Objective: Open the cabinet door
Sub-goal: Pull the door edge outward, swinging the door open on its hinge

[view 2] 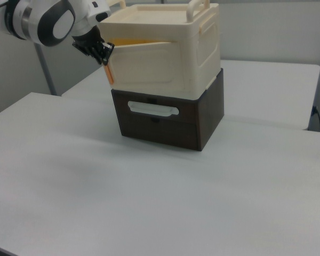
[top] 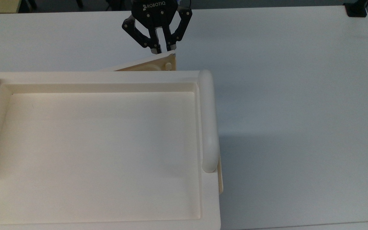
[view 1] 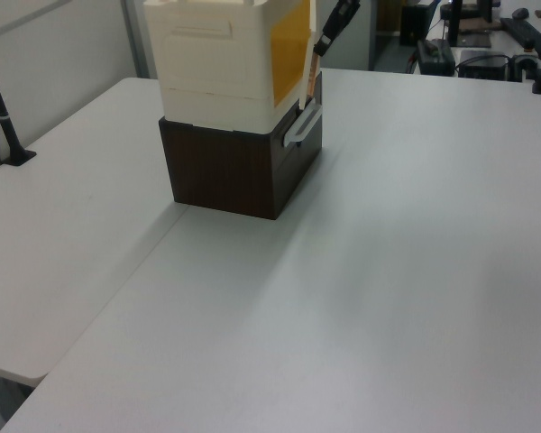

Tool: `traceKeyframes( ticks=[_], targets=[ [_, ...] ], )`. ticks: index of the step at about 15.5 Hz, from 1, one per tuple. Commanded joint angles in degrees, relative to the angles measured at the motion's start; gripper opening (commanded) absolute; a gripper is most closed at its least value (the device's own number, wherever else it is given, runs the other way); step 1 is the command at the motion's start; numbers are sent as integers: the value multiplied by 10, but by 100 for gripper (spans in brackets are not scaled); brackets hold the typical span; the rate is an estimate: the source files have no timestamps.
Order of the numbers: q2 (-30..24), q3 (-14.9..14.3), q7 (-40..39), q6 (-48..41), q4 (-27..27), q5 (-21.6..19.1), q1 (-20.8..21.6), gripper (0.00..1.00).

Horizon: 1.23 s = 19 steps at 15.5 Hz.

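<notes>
The cabinet (view 2: 165, 50), a cream box stacked on a dark brown drawer unit (view 2: 168, 120) on the white table (top: 299, 80), fills the top view from nine o'clock round to six. Its cabinet door (top: 147, 65) stands partly swung out at twelve o'clock of the recessed top, the free edge angled away and an orange-yellow interior showing in the left view. The gripper (top: 162, 49), fingers pinched together at that free edge near the knob, looks mid-pull; I judge the next move calls for following the hinge's arc outward without slipping off.
</notes>
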<state>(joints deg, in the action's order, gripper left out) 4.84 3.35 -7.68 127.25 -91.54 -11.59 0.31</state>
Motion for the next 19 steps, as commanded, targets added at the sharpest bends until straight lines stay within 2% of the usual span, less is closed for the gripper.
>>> traceKeyframes(
  ticks=[1, 3, 6, 8, 10, 13, 19],
  targets=[
    [-19, 0, -43, -85, -22, 1, -39, 18],
    [-31, -4, -63, -125, -22, 1, -57, 27],
    [-46, -13, -104, -183, -21, 1, -79, 54],
    [-54, -26, -131, -215, -21, 1, -85, 66],
    [-63, -42, -154, -244, -20, 1, -93, 74],
    [-67, -50, -198, -282, -19, 1, -130, 82],
    [-70, -113, -231, -287, -15, 1, -144, 100]
  ],
)
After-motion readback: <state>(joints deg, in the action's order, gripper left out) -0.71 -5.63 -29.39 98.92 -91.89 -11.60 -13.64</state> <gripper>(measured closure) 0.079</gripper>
